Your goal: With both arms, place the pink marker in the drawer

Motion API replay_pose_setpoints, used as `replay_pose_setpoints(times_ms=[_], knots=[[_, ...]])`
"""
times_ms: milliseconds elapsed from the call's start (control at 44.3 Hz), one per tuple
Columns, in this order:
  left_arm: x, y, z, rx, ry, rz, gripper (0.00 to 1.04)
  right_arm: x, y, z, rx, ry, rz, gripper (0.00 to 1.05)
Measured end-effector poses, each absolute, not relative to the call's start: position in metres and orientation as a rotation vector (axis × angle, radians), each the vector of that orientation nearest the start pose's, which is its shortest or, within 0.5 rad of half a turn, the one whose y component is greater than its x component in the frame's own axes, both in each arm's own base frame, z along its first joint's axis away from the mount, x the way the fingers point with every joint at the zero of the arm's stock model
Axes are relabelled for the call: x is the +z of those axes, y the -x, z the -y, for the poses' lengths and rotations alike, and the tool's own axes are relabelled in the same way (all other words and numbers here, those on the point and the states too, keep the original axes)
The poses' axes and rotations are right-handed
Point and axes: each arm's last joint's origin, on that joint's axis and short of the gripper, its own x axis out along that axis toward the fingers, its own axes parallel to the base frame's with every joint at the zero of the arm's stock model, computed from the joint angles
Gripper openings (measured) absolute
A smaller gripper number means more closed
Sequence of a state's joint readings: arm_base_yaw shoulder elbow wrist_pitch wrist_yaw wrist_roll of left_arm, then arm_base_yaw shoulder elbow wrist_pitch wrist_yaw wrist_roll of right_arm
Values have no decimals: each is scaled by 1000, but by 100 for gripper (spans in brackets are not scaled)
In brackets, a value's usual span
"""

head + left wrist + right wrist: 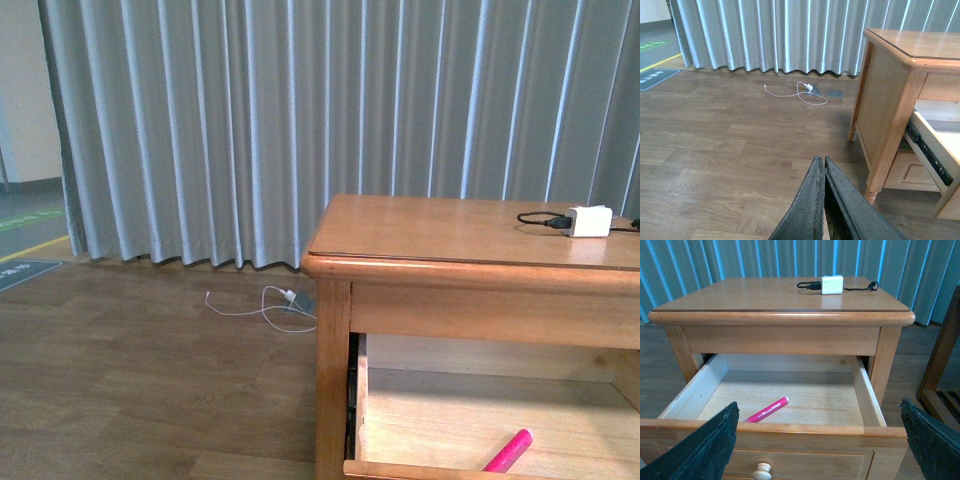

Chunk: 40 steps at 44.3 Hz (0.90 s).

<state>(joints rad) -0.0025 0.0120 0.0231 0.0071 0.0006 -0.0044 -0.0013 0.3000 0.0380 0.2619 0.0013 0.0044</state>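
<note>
We count two grippers. The left gripper [823,200] hangs over bare wooden floor [730,150], well apart from the cabinet [890,95], its two fingers pressed together with nothing between them. The right gripper [818,404] sits in front of the drawer [790,429], its two fingers [705,450] spread wide, one at each front corner, and it holds nothing.

We list one pink marker [767,410]. It lies flat on the pale floor of the drawer, on a slant, near the front wall and left of centre in the right wrist view. It touches neither gripper. In the front view the marker [508,450] shows just behind the front rim of the drawer [356,400].

We list one drawer, pulled well out, with one round pale knob [761,471] on its front.

On the cabinet top [765,300] we count one white charger block [832,284], towards the back edge, with one black cable [807,285] attached.

On the floor by the curtain [200,120] we note one white cable [262,305], loosely looped, well apart from the cabinet
</note>
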Motion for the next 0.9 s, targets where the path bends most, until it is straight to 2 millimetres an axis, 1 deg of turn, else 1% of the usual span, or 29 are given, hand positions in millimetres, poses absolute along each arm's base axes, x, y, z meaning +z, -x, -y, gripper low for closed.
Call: replay_pose_setpoints(times_ms=[271,293,338,406,429,609,654,722,789,812,835,902], knots=[[171,-97,0,-3,4,20,4,176,-117,0,-2,-4,0,96],[171,-97,0,-3,5,20,6,176,-117,0,-2,-4,0,96],[171,-97,0,-3,5,20,13,175,-117,0,-14,-4,-12,96],[171,-97,0,-3,5,20,23,172,-117,0,-59,3,-94,96],[171,-97,0,-3,5,20,29,170,-117,0,-65,4,-137,96],[171,-97,0,-3,5,21,57,158,-126,0,-33,-26,-382,96],[171,-97,0,-3,5,21,66,156,-132,0,-8,-32,-443,96],[171,-97,0,-3,5,21,82,154,-146,0,21,-45,-522,96],[171,-97,0,-3,5,21,93,154,-158,0,36,-60,-567,96],[171,-97,0,-3,5,21,98,154,-164,0,39,-63,-585,96],[171,-97,0,-3,4,21,100,154,-171,0,38,-64,-601,96],[171,-97,0,-3,4,21,98,153,-182,0,38,-65,-627,96]])
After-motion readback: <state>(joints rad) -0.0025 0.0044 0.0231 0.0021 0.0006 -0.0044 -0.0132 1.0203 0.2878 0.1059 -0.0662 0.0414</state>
